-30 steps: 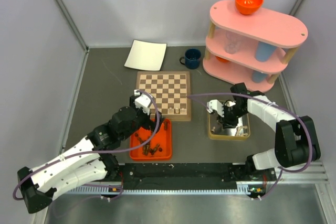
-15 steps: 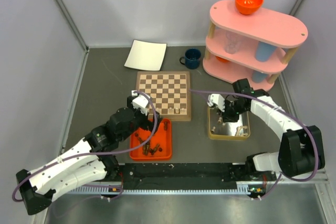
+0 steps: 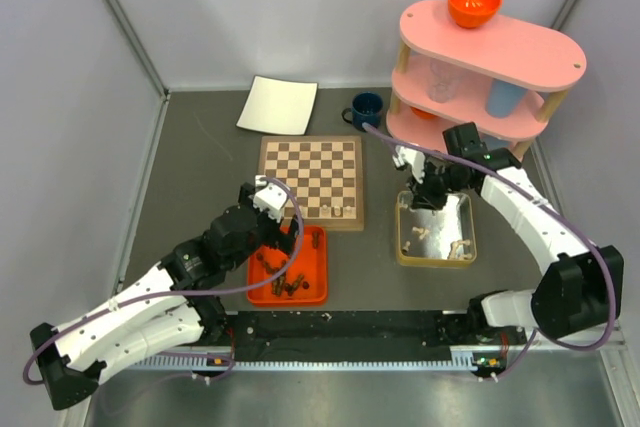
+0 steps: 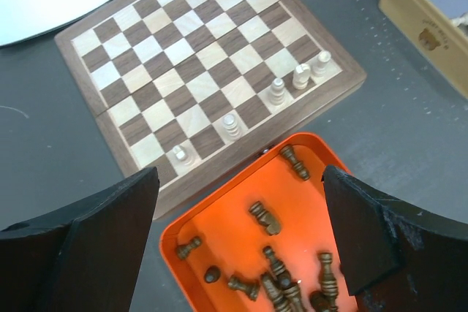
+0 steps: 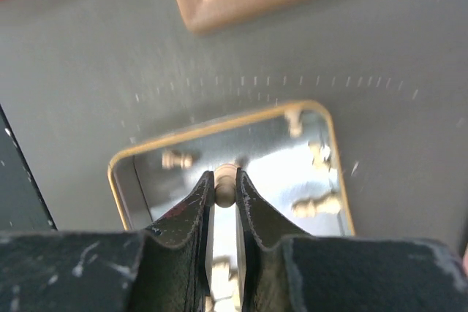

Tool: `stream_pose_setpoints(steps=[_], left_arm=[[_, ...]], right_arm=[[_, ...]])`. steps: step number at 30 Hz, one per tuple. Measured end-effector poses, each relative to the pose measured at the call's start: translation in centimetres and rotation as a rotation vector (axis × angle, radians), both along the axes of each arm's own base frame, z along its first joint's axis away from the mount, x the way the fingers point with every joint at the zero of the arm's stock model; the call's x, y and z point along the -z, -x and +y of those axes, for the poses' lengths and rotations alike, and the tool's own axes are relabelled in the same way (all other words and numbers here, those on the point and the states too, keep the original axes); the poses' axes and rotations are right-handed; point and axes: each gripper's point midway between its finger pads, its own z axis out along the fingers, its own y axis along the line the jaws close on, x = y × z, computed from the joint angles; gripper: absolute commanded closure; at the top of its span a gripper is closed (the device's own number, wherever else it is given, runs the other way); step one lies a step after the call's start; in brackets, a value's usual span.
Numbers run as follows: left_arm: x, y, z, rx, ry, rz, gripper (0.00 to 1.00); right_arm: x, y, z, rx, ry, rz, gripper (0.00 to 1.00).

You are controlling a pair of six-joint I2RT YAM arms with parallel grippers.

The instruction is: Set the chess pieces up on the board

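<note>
Right gripper (image 5: 223,175) pinching pale piece (image 5: 224,191) above tin (image 5: 270,173); left gripper (image 4: 240,202) agape

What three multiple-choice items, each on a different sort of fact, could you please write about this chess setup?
1. The orange tray lies: A) beyond the board's far edge; B) by the board's near edge; C) on the board.
2. The pale chess pieces standing on the board number: A) five; B) two; C) eight.
3. The right tool is: A) wide open; B) shut on a dark piece; C) shut on a pale chess piece.
Answers: 1 B, the top view shows it toward the robot; 2 A, the left wrist view shows five; 3 C, its tips pinch one over the metal tin.
</note>
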Motion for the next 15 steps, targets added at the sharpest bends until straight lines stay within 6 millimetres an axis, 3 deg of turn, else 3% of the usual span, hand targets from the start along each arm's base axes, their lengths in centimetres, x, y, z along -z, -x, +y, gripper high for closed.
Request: stream_pose_setpoints(steps=[3,7,11,15], left_arm=[[-0.1,-0.3,0.7,-0.006,-0.056,-0.021,0.01],[-0.4,-1.2,1.9,-0.042,-0.131,-0.059,0.01],[-0.4,-2.0,3.7,-0.100,-0.172,-0.085,0.01],[0.0,-2.1,4.6,-0.127,-0.192,-0.099,0.01]], right_arm=[[-2.8,-0.6,3.1,-0.057,-0.047,-0.034,0.94],[-4.8,-1.2,7.9,-0.149,-0.078,-0.041,0.93],[-4.0,-3.1,12.1,-0.174,-0.046,-0.014,0.92],[-1.6,-5.2,14.3,-0.136,0.015,0.024,0.92]])
